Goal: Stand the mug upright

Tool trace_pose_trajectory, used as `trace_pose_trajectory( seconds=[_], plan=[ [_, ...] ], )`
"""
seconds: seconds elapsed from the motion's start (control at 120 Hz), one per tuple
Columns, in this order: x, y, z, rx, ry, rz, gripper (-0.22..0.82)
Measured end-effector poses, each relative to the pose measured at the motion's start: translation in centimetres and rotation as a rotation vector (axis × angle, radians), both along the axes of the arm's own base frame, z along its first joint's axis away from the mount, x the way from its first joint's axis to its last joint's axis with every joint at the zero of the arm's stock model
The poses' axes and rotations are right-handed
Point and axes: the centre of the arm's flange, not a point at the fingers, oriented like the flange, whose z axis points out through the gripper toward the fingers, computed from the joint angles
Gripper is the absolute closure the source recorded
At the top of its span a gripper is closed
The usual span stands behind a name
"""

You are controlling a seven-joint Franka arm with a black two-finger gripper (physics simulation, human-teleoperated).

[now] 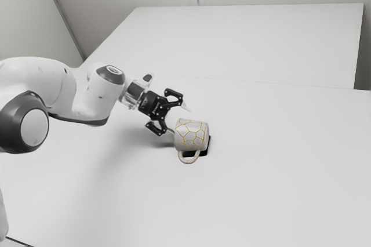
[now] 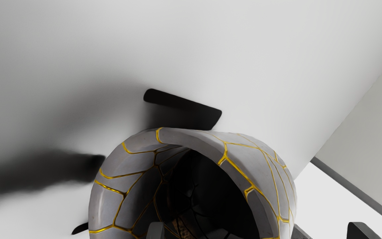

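The light grey mug with gold crack lines [image 1: 192, 135] lies on its side, its handle toward the exterior view's bottom edge. Its mouth faces the gripper [image 1: 179, 120], which is at the mug's exterior-view left and upper left with its jaws spread wide. From the hand's camera, the mouth of the mug [image 2: 270, 166] looks toward the gripper [image 2: 256, 230]. One fingertip overlaps the dark opening, the other stands outside the mug's wall. Whether the first is inside the mug, I cannot tell.
A black flat shape [image 1: 204, 148] shows beneath and beside the mug, and its edge [image 2: 182, 104] sticks out past the mug. The white table [image 1: 278, 166] extends around them, with a raised-looking white panel [image 1: 249, 41] behind.
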Motion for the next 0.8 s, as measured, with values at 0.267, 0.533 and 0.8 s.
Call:
trace_pose_trajectory(
  seconds=[0.267, 0.533, 0.8],
  plan=[
    [0.4, -1.4, -0.3, -0.028, -0.013, 0.029, 0.25],
    [1.0, -3.3, 0.4, -0.020, -0.040, 0.019, 0.67],
    [1.4, -4.1, 2.2, 0.034, -0.082, 0.002, 0.75]
  ],
)
